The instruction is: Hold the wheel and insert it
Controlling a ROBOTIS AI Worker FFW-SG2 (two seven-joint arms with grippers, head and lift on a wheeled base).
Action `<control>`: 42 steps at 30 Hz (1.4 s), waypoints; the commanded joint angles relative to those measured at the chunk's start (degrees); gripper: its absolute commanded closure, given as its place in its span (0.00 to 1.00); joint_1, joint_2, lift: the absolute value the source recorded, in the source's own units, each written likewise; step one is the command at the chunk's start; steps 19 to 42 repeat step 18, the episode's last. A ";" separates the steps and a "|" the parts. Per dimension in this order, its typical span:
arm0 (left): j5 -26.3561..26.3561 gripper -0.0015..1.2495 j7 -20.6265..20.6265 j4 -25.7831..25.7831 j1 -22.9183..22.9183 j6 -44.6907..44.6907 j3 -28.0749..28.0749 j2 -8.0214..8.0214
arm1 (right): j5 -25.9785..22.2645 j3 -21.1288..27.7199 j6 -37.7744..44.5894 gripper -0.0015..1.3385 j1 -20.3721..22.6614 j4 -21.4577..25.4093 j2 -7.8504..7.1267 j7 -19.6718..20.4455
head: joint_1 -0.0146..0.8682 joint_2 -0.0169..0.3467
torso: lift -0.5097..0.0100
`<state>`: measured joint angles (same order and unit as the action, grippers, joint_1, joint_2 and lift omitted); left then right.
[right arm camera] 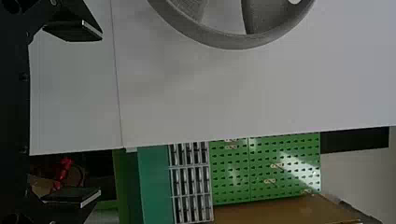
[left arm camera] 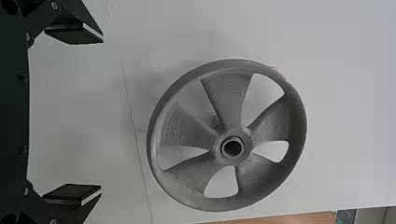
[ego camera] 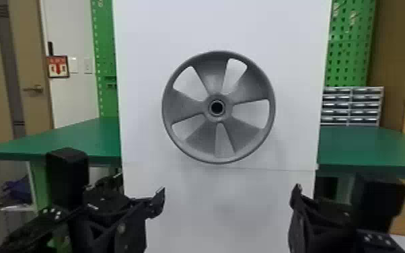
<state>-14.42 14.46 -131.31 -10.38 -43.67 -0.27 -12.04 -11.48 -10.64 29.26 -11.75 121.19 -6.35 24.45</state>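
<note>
While the grey wheel [ego camera: 188, 109] was upright before the white board [ego camera: 141, 67], the left gripper [ego camera: 148, 207] and the right gripper [ego camera: 301, 210] were lower, at its two sides, each having its fingers wide apart.

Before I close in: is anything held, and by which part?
Nothing is held: the black two-fingered left tool and right tool stand open, away from the round grey spoked wheel at the white panel.
</note>
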 commanded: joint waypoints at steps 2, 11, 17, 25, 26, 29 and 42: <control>0.54 0.12 -0.04 0.00 0.71 0.34 -0.70 0.18 | 0.40 0.97 -4.21 0.10 4.37 0.10 -0.41 -0.28 | 0.22 0.33 | 0.03; 1.68 0.12 -0.04 0.00 1.42 0.52 -1.58 0.53 | 2.77 0.70 -8.69 0.11 8.32 -0.96 -0.15 -0.90 | 0.22 0.33 | 0.03; 3.17 0.12 0.04 0.09 2.82 1.48 -2.20 0.97 | 3.83 0.26 -14.32 0.11 10.87 -3.51 1.43 -0.98 | 0.22 0.33 | 0.03; 3.35 0.12 -0.04 0.18 2.91 1.57 -2.28 0.97 | 3.92 0.18 -14.85 0.11 11.22 -3.77 1.43 -0.98 | 0.22 0.33 | 0.03; 3.35 0.12 -0.04 0.18 2.91 1.57 -2.28 0.97 | 3.92 0.18 -14.85 0.11 11.22 -3.77 1.43 -0.98 | 0.22 0.33 | 0.03; 3.35 0.12 -0.04 0.18 2.91 1.57 -2.28 0.97 | 3.92 0.18 -14.85 0.11 11.22 -3.77 1.43 -0.98 | 0.22 0.33 | 0.03; 3.35 0.12 -0.04 0.18 2.91 1.57 -2.28 0.97 | 3.92 0.18 -14.85 0.11 11.22 -3.77 1.43 -0.98 | 0.22 0.33 | 0.03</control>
